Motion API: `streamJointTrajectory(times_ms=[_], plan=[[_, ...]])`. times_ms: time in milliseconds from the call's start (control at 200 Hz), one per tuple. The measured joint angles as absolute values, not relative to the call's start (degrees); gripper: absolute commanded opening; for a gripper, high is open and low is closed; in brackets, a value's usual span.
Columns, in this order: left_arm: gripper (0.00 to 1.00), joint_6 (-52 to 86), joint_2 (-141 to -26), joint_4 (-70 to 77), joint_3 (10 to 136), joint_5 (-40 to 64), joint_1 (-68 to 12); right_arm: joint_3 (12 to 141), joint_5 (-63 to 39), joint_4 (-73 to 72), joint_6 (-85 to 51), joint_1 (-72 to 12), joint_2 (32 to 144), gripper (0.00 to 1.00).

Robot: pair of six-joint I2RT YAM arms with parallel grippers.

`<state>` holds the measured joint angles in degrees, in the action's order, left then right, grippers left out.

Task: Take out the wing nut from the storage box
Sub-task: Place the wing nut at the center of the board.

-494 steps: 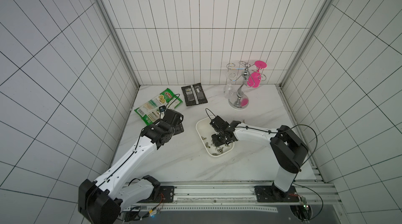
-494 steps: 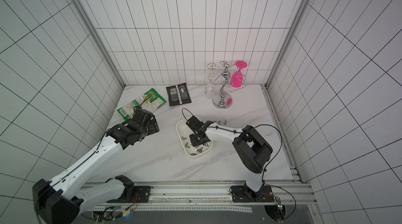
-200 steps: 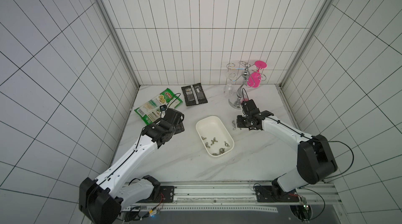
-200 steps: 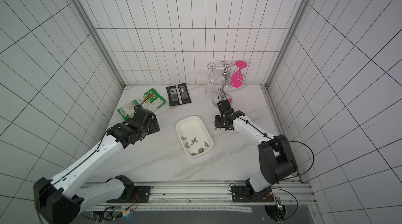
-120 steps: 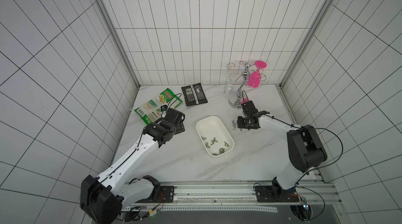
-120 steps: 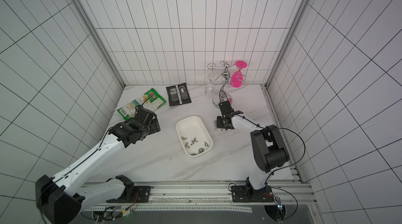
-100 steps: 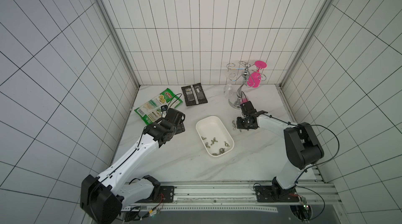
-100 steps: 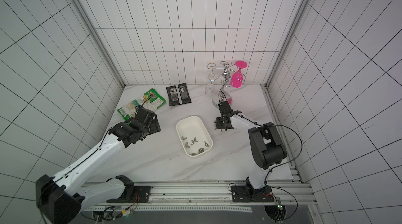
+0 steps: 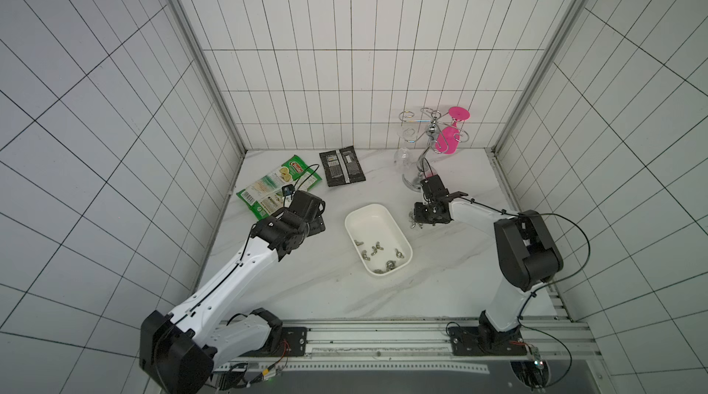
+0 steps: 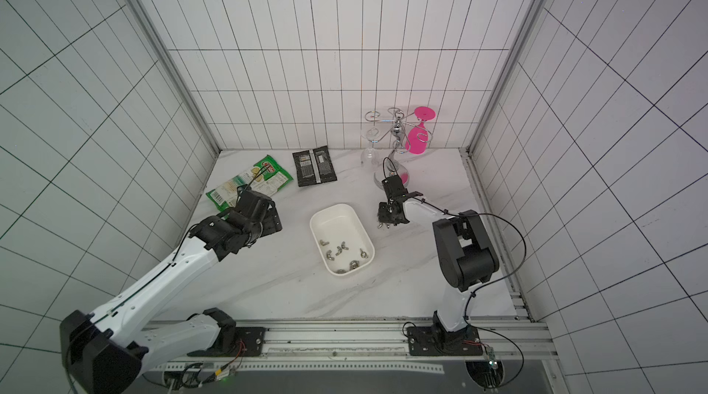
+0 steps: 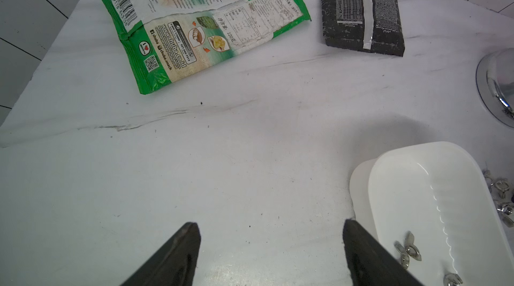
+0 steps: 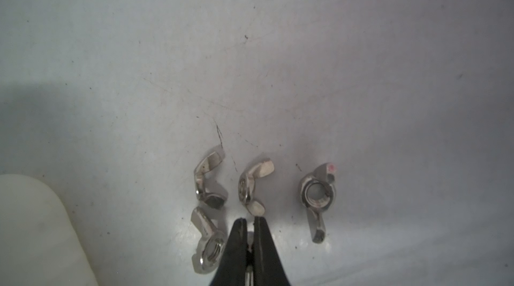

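A couple of seconds back the right gripper [image 12: 249,222] is down inside the storage box [image 9: 369,221]. Now it's out and low over the desk [image 9: 314,288], on the strip between the box's right wall and the foot of the glass rack [image 9: 413,181], toward the far right corner.

The fingers are pinched almost together. In the right wrist view we see a sliver of bright metal caught between them, which we read as the wing nut [image 12: 251,238] it carried over, not let go yet.

Four loose wing nuts [image 12: 251,187] already lie on the desk just ahead of the tips, so this looks like the drop spot.

The box sits mid-desk with several more nuts [image 9: 377,252] in its near end. The left gripper [image 11: 271,229] hangs wide open over bare desk off the box's left side, holding nothing.

We reckon this nut is basically out of the box and only the release is left.
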<state>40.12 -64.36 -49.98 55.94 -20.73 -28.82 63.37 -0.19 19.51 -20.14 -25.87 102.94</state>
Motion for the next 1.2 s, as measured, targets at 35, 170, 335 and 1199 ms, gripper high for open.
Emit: streamJointTrajectory(times_ms=[35,170,335,1199], plan=[[0.84,40.1,-64.4,-50.0,55.9,-20.8,-28.8,63.5,-0.3,19.4,-20.1,-25.9,103.2,0.13],[0.84,40.1,-64.4,-50.0,55.9,-20.8,-28.8,63.5,-0.6,19.5,-20.1,-25.9,103.8,0.14],[0.84,40.1,-64.4,-50.0,55.9,-20.8,-28.8,63.5,-0.6,19.6,-20.1,-25.9,104.0,0.17],[0.84,40.1,-65.2,-50.0,56.4,-20.8,-28.8,63.4,1.1,25.5,-19.3,-41.7,85.8,0.27]])
